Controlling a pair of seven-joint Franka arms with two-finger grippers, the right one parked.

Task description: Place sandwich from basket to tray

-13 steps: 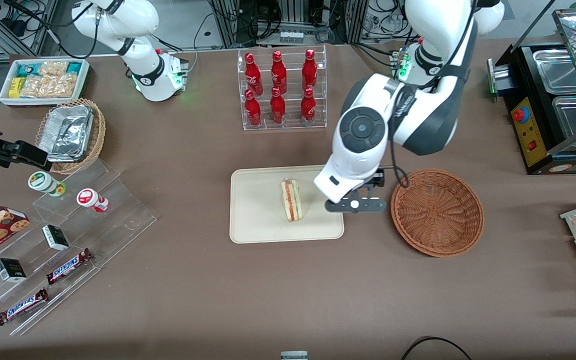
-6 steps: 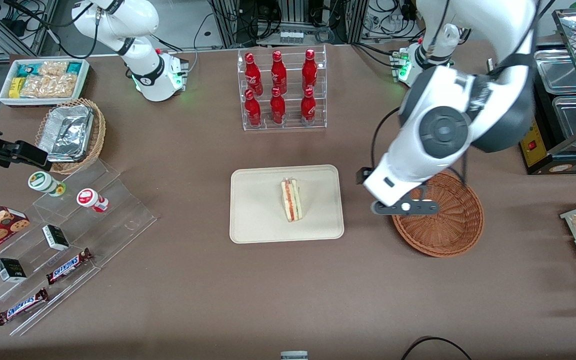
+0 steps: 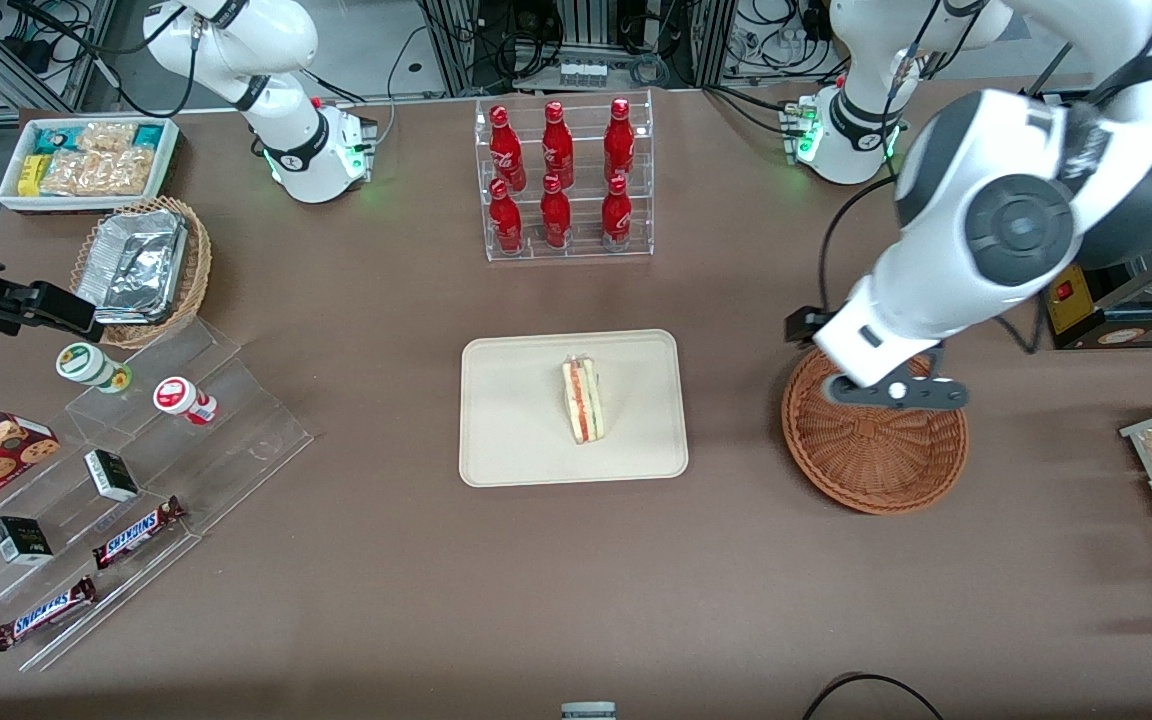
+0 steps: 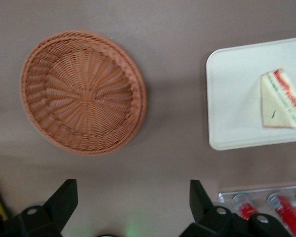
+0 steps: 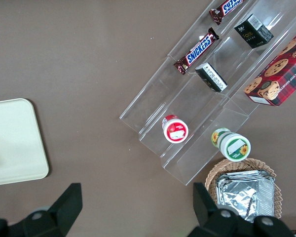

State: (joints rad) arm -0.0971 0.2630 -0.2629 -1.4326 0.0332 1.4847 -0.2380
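I count one sandwich on one tray, one basket under one of my two grippers, six red bottles, two Snickers bars, two small jars, two dark boxes.

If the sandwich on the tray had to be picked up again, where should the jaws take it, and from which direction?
Probably from straight above, jaws closing across the two flat bread faces. The sandwich stands on edge near the middle of the tray, striped cut side up, so those faces are exposed and roughly parallel. The gripper hangs open above the empty basket, holding nothing.
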